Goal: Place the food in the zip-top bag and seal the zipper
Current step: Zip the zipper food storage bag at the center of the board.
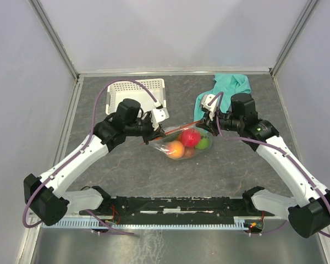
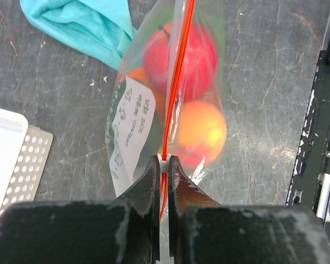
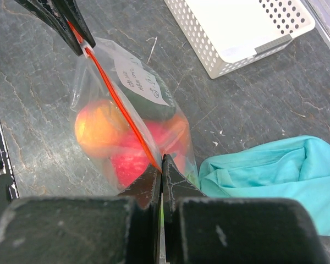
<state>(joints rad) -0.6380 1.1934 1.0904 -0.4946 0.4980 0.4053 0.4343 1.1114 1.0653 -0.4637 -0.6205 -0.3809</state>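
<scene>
1. Zip-top bag: centre of top view, strung between left gripper and right gripper; food inside, none loose in sight.
2. Step: sealing. Each gripper clenched on one zipper end.
3. Next, likely: slide one pinch along the strip, hold tension.
4. Look: clear, crinkly; zipper a taut, straight red line; white label on side.

The left arm and right arm angle inward toward the zipper. The left gripper sits at the zipper's left end, the right gripper at its right end; both pairs of jaws are pinched tight on the strip.
</scene>
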